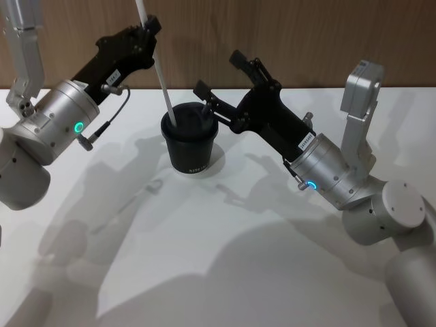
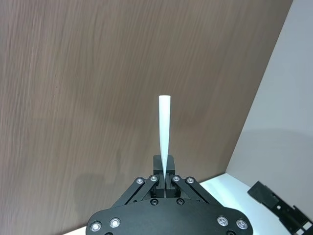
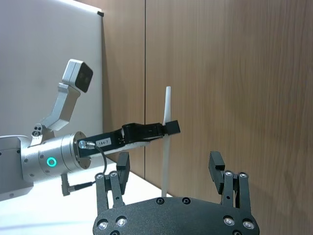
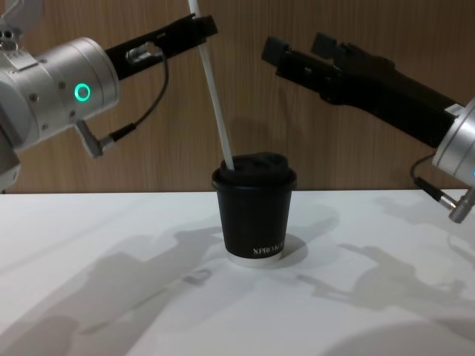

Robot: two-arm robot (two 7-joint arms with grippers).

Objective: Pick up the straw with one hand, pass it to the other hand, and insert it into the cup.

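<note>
The black cup [image 1: 191, 148] [image 4: 256, 215] with its domed lid stands on the white table, mid-back. The white straw [image 1: 158, 68] [image 4: 214, 96] leans up and to the left from the lid's left edge; whether its tip is through the lid is unclear. My left gripper [image 1: 151, 28] [image 4: 202, 28] is shut on the straw's upper part, and the left wrist view shows the straw [image 2: 164, 132] rising from between the closed fingers of that gripper [image 2: 165, 171]. My right gripper [image 1: 219, 73] [image 4: 295, 46] hangs open just right of and above the cup, holding nothing. In the right wrist view the straw [image 3: 167, 142] stands beyond its spread fingers [image 3: 215, 164].
The white table [image 1: 238, 259] spreads out in front of the cup with only arm shadows on it. A wooden wall [image 4: 237, 111] rises close behind the cup. Both forearms slant in over the table's back half.
</note>
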